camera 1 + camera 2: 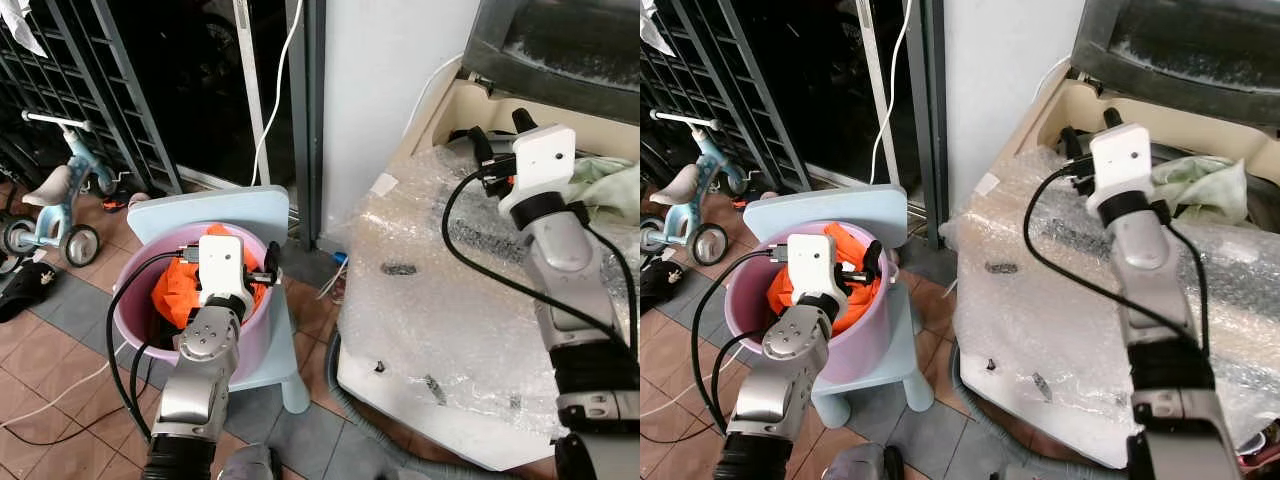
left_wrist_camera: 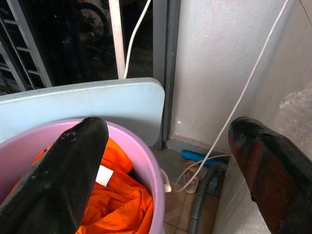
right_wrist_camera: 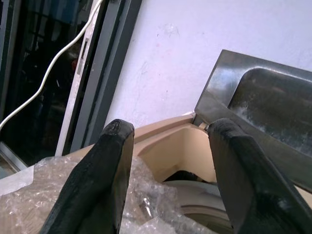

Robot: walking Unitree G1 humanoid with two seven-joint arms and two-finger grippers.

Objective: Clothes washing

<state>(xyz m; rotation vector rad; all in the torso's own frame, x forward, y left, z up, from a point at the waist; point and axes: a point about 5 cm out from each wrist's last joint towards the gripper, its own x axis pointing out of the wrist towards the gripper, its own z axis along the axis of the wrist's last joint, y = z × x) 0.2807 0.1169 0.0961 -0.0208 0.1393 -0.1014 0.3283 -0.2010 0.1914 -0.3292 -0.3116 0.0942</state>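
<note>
Orange clothes [image 1: 178, 285] sit heaped in the pink bucket [image 1: 262, 318], raised on a pale blue chair [image 1: 210, 210] beside the washing machine [image 1: 470, 110]. Left pincer [image 1: 268, 268] hovers apart over the bucket's rim, ready to grab; right pincer [image 1: 500, 128], apart and empty, waits above the open tub.

Glossy pink plastic tub [image 1: 262, 330], soft orange cloth [image 1: 178, 285], crinkly clear bubble wrap [image 1: 440, 300], matt white wall [image 1: 380, 90]
</note>
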